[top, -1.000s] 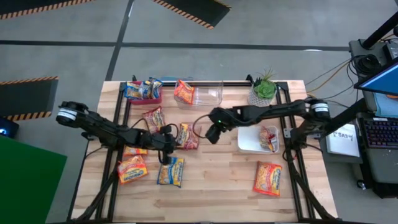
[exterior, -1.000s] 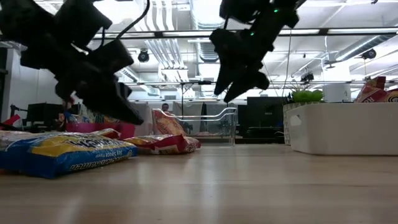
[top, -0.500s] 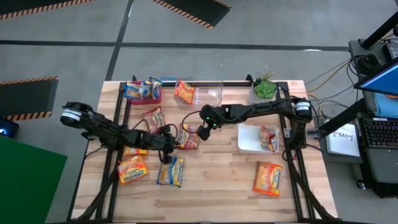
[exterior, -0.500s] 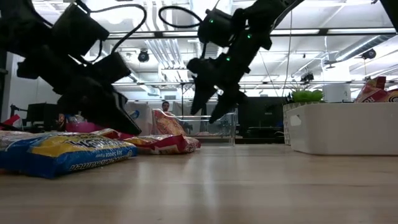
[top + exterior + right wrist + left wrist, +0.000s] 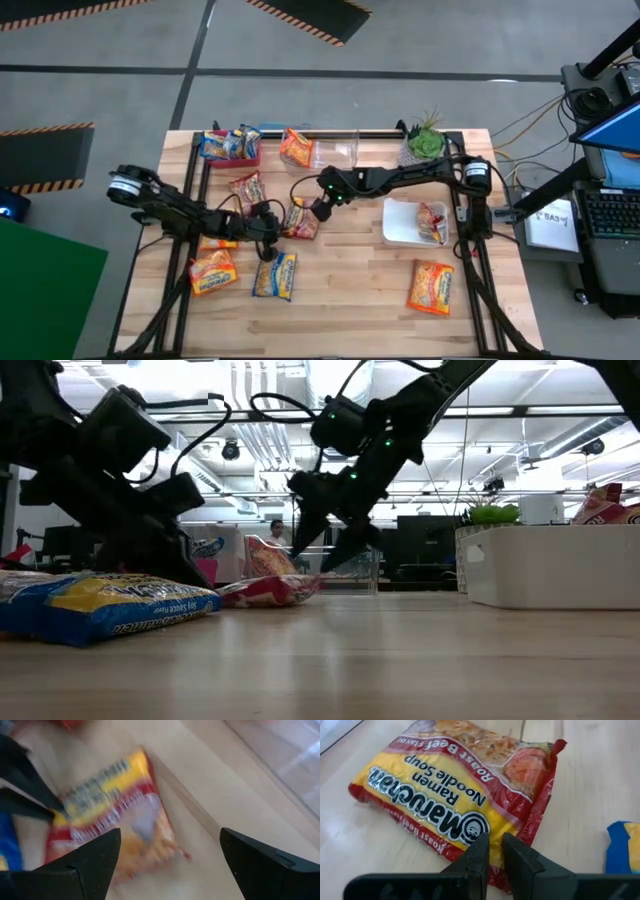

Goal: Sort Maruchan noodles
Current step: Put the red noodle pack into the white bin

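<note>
A red-and-yellow Roast Beef noodle packet [image 5: 455,795] lies flat on the wooden table [image 5: 360,290] near its middle. It also shows as the packet [image 5: 300,220] in the high view. My left gripper [image 5: 492,842] is shut and low, with its tips at the packet's red edge on the table's left side. My right gripper [image 5: 170,865] hangs open just above the same packet [image 5: 115,820], coming from the right, with its fingers spread wide. More noodle packets [image 5: 275,275] lie around. My left gripper's shut fingertips [image 5: 482,845] stand slanting down over the red edge seam [image 5: 470,852] of the Roast Beef packet, coming from the table's left. The packet lies flat on the table. The tips touch it.
A pink bin [image 5: 230,147] with blue packets and a clear bin [image 5: 335,152] with an orange packet stand at the far edge. A potted plant [image 5: 424,143] is at the far right, and a white bin [image 5: 405,225] with one packet is at the right. Loose packets [image 5: 430,285] lie near the front.
My right gripper has gone toward the table's left and down, to just above the Roast Beef packet, and its fingers have spread wider. My left gripper has sunk toward the table at the packet's edge and stays shut. The packet has not moved.
</note>
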### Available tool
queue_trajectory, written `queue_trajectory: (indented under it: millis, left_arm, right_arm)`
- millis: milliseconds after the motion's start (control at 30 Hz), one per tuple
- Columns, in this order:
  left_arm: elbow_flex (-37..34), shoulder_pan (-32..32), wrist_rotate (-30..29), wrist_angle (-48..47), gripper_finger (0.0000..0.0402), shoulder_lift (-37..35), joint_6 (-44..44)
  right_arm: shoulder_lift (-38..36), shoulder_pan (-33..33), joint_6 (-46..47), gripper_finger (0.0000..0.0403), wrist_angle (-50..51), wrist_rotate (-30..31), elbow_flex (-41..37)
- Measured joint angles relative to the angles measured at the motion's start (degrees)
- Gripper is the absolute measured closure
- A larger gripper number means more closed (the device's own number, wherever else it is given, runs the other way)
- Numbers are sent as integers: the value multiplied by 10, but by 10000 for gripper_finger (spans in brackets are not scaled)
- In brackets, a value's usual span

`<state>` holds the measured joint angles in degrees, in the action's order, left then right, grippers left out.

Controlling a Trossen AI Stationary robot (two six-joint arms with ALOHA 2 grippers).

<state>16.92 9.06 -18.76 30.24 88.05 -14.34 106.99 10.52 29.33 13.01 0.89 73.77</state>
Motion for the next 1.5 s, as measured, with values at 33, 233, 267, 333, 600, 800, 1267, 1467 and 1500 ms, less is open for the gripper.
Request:
queue_trajectory:
  millis: [33, 233, 267, 333, 600, 800, 1267, 1467, 1500]
  left_arm:
    - [-3, 0, 0, 3, 364, -1, -1]
    - [-9, -2, -6, 19, 364, 7, -3]
    - [-9, -2, -7, 21, 364, 8, -4]
    - [-9, -2, -7, 23, 364, 9, -4]
    - [-11, -3, -8, 42, 364, 18, -3]
    - [-12, -3, -8, 44, 364, 18, -3]
    - [-13, -3, -11, 49, 364, 19, -8]
    - [-13, -3, -11, 51, 364, 19, -8]
    - [-13, -3, -11, 51, 364, 19, -8]
  right_arm:
    - [1, 0, 0, 74, -1, 1, -1]
    - [11, 4, 1, 74, -23, -5, 1]
    - [11, 5, 1, 74, -20, -9, 0]
    - [14, 5, 1, 74, -23, -11, 0]
    - [40, 7, 1, 74, -53, -34, -13]
    - [75, 7, -2, 75, -157, -148, -21]
    - [84, 2, 8, 96, -245, -251, -22]
    - [84, 2, 6, 190, -254, -249, -22]
    - [83, 2, 6, 210, -254, -249, -22]
